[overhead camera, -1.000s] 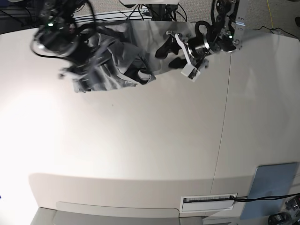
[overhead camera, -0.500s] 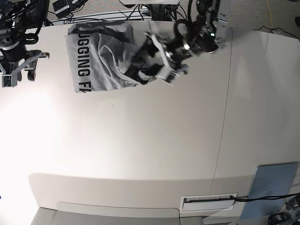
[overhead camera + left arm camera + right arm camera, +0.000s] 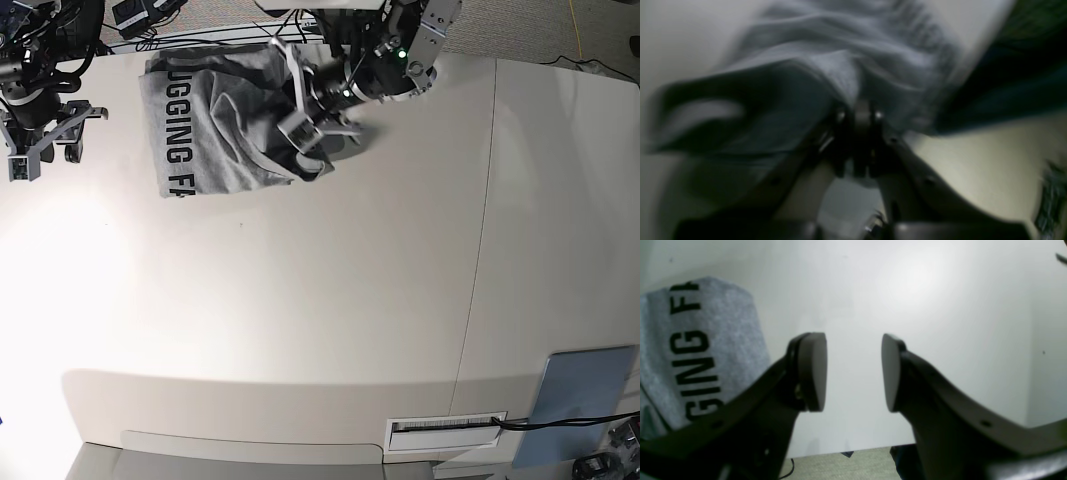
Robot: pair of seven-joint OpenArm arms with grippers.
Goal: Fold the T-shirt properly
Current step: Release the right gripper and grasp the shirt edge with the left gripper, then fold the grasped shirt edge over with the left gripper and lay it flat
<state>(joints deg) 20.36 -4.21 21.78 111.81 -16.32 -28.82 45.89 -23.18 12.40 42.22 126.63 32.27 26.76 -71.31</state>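
- Where the left gripper (image 3: pixel 303 135) meets the T-shirt (image 3: pixel 215 125), its jaws are drawn together on a bunched fold of grey cloth at the garment's right edge; the left wrist view, though blurred, shows the fingertips (image 3: pixel 862 115) pinched tight with fabric gathered over them
- The right gripper (image 3: pixel 853 371) stands with jaws apart and nothing between its pads (image 3: pixel 813 370), hovering over bare table (image 3: pixel 923 306) just off the shirt's left edge; in the base view it sits at far left (image 3: pixel 40 140)
- The T-shirt lies crumpled at the far left part of the table (image 3: pixel 300 320), black block lettering facing up along its left side, folds heaped toward the right
- A flat blue-grey pad (image 3: pixel 585 400) rests at the near right corner, well apart from the garment
- A white slotted fixture (image 3: pixel 445 430) sits at the near edge beside the pad
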